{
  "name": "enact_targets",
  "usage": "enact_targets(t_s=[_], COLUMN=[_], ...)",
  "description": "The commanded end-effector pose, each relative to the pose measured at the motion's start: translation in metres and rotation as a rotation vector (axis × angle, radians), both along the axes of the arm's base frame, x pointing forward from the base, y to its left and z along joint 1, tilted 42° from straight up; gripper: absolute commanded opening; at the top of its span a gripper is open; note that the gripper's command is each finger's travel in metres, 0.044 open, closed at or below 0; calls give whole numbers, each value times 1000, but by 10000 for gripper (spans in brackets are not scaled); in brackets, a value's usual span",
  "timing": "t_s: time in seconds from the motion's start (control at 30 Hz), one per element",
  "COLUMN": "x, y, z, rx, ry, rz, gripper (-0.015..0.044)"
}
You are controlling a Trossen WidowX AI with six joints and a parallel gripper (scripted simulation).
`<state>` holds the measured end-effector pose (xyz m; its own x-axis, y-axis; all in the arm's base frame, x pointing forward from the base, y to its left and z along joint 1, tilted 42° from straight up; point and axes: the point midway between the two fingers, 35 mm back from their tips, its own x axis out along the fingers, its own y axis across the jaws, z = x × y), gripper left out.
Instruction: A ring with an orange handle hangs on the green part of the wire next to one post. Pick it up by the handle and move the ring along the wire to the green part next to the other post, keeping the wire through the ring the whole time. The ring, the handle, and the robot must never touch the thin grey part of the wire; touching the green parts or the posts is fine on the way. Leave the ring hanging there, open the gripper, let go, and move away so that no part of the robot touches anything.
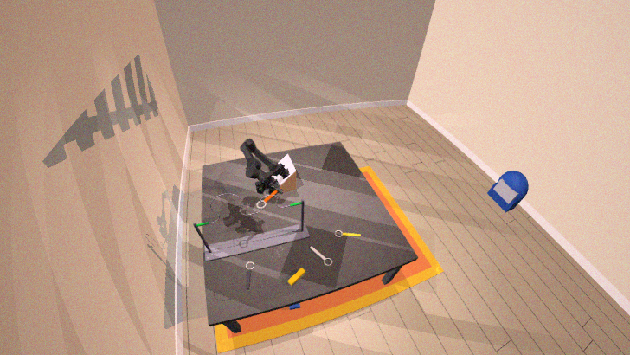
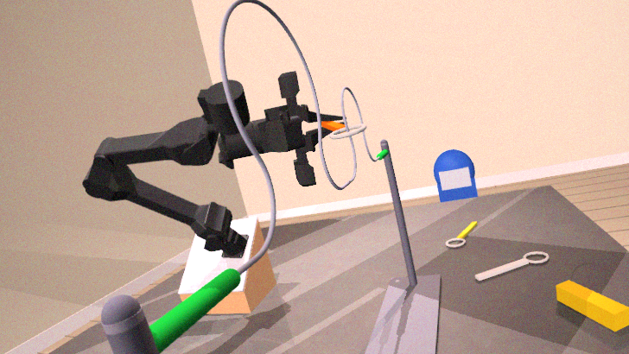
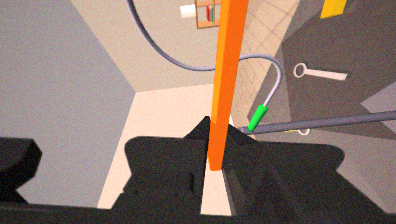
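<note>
My gripper point(image 1: 276, 191) point(image 2: 338, 126) point(image 3: 211, 120) is shut on the orange handle point(image 1: 270, 196) point(image 2: 331, 125) point(image 3: 226, 85), in the air. The pale ring point(image 2: 339, 135) is around the thin grey wire point(image 2: 270, 193) point(image 3: 197, 69), in its looped stretch; whether they touch cannot be told. The ring is outside the wrist view. One green part point(image 1: 295, 203) point(image 2: 382, 154) point(image 3: 258, 118) is beside the right-hand post point(image 1: 302, 216) point(image 2: 399, 211) of the top view. The other green part point(image 1: 202, 223) point(image 2: 193, 310) is at the left-hand post point(image 1: 202, 238) point(image 2: 125, 331).
A large wire loop rises beside my arm in the exterior view. The table point(image 1: 375, 247) also bears a yellow-handled ring tool point(image 1: 351, 234) point(image 2: 467, 230), a white one point(image 1: 318, 254) point(image 2: 501, 268), a dark-handled one point(image 1: 248, 280) and a yellow block point(image 1: 296, 276) point(image 2: 592, 305).
</note>
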<state>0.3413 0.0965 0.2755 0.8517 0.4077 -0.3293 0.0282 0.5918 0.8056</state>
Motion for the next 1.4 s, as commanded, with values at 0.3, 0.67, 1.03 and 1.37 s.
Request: enact_targets(t_s=[0.3,0.67,1.03,1.37], x=[1,2,4,5], y=[-4,-14,-27,-40], z=[-3,-12,-19,-22], rx=[-188,-419,-660,-880], ry=[-23,-43,-63,-82], rz=[-4,-13,-23,-32], gripper=[-150,-150,-150,-150])
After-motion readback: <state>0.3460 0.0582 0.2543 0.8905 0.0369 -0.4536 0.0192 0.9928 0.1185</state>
